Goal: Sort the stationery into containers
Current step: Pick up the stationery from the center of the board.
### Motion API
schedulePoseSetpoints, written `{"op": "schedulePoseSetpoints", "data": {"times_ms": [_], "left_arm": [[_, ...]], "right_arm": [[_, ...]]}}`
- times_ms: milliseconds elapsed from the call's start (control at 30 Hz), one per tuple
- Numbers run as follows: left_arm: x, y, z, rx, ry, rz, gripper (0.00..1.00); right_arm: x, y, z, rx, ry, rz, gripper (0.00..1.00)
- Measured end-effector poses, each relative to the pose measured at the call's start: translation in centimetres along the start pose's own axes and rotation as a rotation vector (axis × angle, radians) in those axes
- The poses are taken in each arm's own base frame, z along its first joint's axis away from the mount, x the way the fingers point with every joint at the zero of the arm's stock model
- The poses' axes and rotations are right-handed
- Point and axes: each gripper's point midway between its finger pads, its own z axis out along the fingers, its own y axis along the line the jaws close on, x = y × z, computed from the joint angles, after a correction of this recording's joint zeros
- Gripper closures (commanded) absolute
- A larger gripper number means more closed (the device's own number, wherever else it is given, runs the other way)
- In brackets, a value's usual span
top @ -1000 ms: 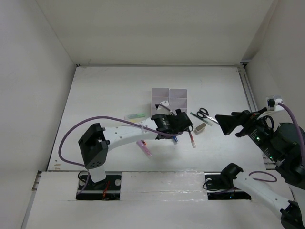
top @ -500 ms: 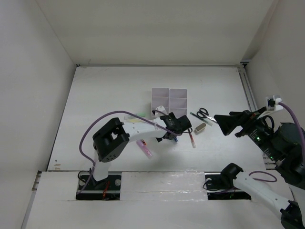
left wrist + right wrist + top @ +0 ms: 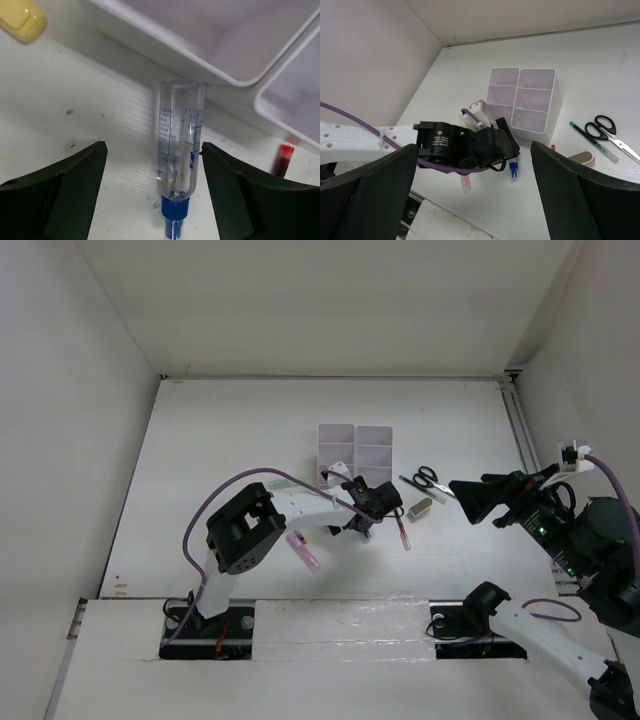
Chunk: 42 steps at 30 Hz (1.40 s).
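1. The blue-capped clear tube (image 3: 177, 155) is lying flat on the table, just near of the white organiser tray (image 3: 150, 47). This looks like the pick-up step.
2. Its long axis is running near to far, with the blue cap pointing near and the clear end all but touching the tray's near wall.
3. The left gripper (image 3: 152, 150) is straddling the tube. The jaws are standing apart with a gap on each side, so nothing is being grasped yet.
4. The next move is calling for a squeeze across the barrel, then a lift over the wall into a compartment.
5. The red pen (image 3: 282, 157) is lying just to the right.
6. The right gripper (image 3: 462, 500) is hovering wide open, well off to the right.
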Motion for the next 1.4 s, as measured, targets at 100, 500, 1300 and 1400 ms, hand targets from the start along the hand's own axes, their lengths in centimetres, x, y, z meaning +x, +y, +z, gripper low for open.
{"op": "schedulePoseSetpoints", "data": {"times_ms": [100, 500, 1300, 1400], "left_arm": [[-0.5, -0.1, 0.4, -0.011, -0.003, -0.011, 0.30], [-0.5, 0.1, 1.4, -0.032, -0.005, -0.009, 0.60], [1.1, 0.0, -5.3, 0.130, 0.139, -0.025, 1.00], [-0.9, -1.3, -8.5, 0.233, 0.170, -0.072, 1.00]], "right_arm": [[0.0, 0.0, 0.0, 0.000, 0.000, 0.000, 0.00], [0.5, -0.2, 0.1, 0.004, 0.009, -0.002, 0.00], [0.2, -0.5, -0.3, 0.009, -0.020, 0.001, 0.00], [0.8, -0.6, 0.1, -0.001, -0.016, -0.004, 0.00]]}}
